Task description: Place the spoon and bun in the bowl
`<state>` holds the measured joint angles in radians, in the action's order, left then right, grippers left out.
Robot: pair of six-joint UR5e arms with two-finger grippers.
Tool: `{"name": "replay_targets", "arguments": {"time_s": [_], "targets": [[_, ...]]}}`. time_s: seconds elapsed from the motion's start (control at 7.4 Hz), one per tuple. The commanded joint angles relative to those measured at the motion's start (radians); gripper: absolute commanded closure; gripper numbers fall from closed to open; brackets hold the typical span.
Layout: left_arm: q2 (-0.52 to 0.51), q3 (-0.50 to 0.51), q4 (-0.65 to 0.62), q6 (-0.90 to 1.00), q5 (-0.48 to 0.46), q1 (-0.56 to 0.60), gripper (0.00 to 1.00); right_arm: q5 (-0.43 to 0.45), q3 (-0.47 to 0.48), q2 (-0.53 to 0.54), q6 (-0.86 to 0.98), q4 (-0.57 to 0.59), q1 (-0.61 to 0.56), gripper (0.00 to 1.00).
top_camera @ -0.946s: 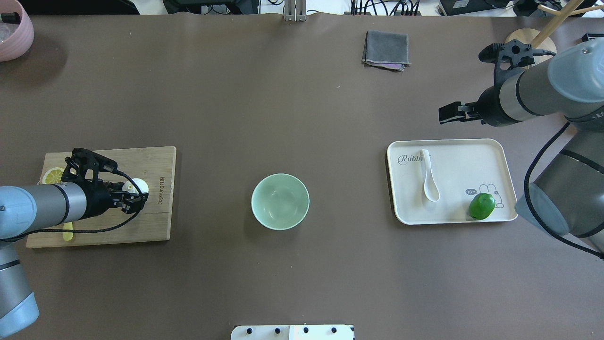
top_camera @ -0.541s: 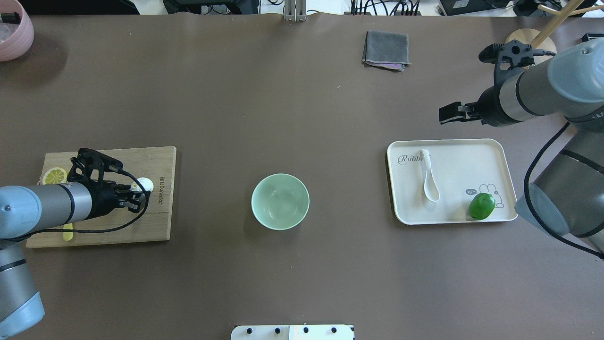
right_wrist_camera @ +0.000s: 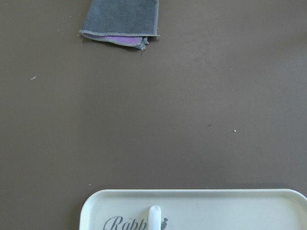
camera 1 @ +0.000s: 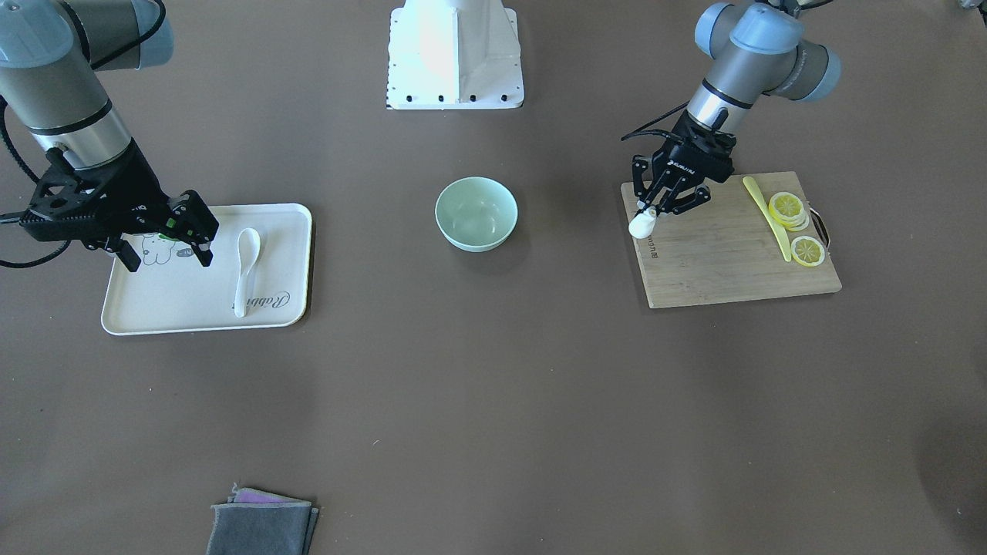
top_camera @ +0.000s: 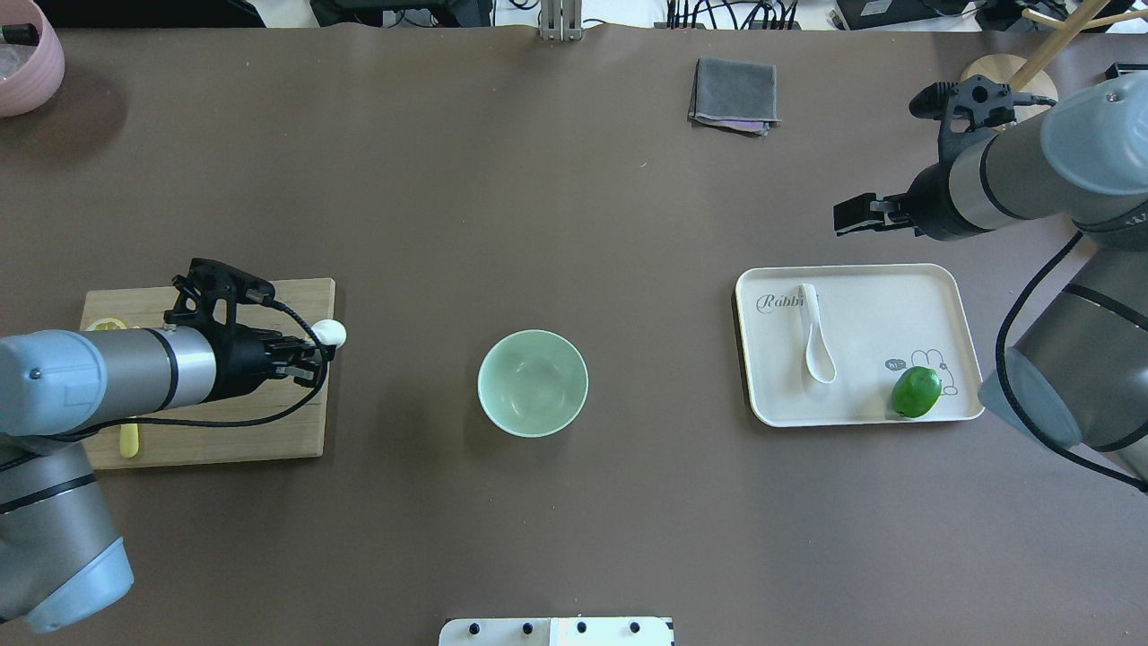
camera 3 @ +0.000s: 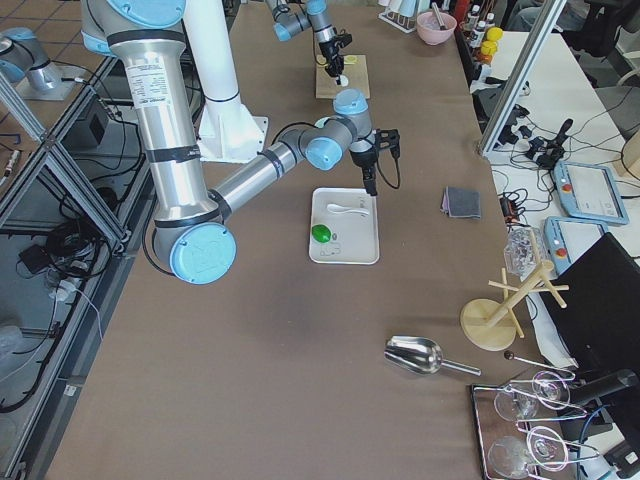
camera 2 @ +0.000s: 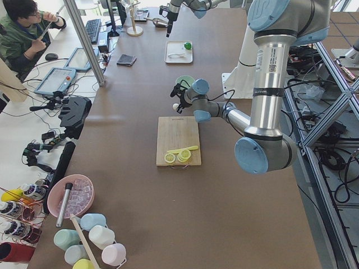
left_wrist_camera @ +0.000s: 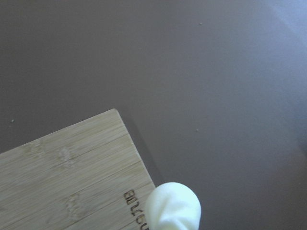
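My left gripper (top_camera: pixel 316 348) is shut on the small white bun (top_camera: pixel 330 334) and holds it in the air over the right edge of the wooden cutting board (top_camera: pixel 269 431). The bun also shows in the front view (camera 1: pixel 641 224) and the left wrist view (left_wrist_camera: pixel 173 207). The mint-green bowl (top_camera: pixel 533 383) stands empty at the table's middle, to the right of the bun. The white spoon (top_camera: pixel 814 336) lies on the cream tray (top_camera: pixel 888 296). My right gripper (camera 1: pixel 166 253) is open and empty, hovering above the tray's far edge.
A green lime (top_camera: pixel 916 391) sits on the tray's near right corner. Lemon slices (camera 1: pixel 794 223) and a thin yellow knife (camera 1: pixel 766 214) lie on the board. A folded grey cloth (top_camera: pixel 734 94) lies at the back. A pink bowl (top_camera: pixel 22 63) stands at the far left corner.
My left gripper has lifted the bun off the board and carried it right, to the board's right edge. The right arm has not moved.
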<state>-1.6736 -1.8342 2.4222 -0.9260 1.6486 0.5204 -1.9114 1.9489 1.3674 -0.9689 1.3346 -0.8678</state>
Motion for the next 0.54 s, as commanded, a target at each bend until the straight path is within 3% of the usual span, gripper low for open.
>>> {"name": "replay_targets", "arguments": {"time_s": [0.0,0.27,0.41], "targets": [[-0.194,0.044,-0.107,-0.072,-0.042,-0.005,0.83,0.0,-0.001,-0.001,-0.001,0.0,0.0,0.0],[-0.334,0.047,-0.243,-0.151,-0.049,-0.046,0.76,0.0,-0.004,-0.002,-0.001,0.0,0.001,0.0],[-0.36,0.058,-0.245,-0.168,-0.097,-0.086,0.68,0.0,-0.007,-0.002,-0.001,0.0,0.001,0.0]]}}
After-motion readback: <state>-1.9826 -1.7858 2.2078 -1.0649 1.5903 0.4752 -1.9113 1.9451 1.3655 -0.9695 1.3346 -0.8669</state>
